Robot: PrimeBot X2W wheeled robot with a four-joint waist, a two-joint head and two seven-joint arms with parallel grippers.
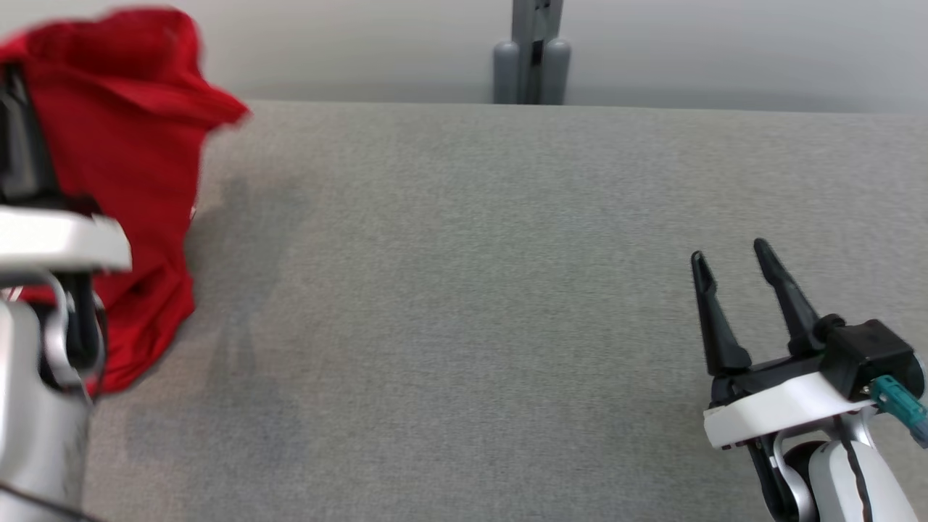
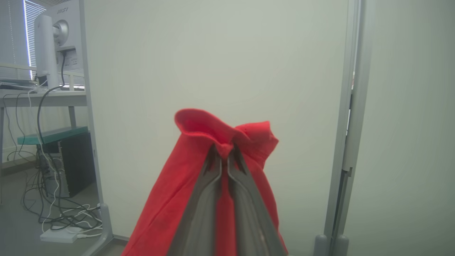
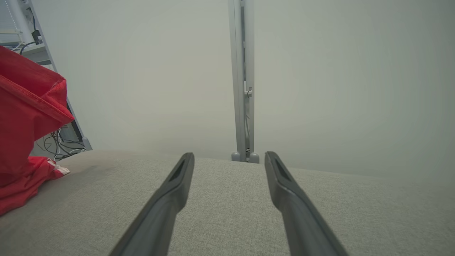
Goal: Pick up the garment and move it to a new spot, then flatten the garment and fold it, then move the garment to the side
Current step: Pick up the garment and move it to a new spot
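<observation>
The garment [image 1: 123, 167] is red cloth hanging at the far left of the head view, its lower end resting on the grey table [image 1: 464, 304]. My left gripper [image 2: 224, 151] is shut on a bunched fold near the garment's [image 2: 199, 167] top edge, lifting it; cloth drapes down both sides of the fingers. In the right wrist view the garment [image 3: 25, 117] hangs at the left, its bottom touching the table. My right gripper [image 1: 732, 257] stands open over the table's right side, nothing between its fingers [image 3: 177, 177], well apart from the cloth.
A grey divider post [image 1: 533, 54] stands behind the table's far edge, in front of a pale wall. In the left wrist view a desk with a monitor [image 2: 60, 39] and loose cables [image 2: 60, 209] on the floor lies to the left.
</observation>
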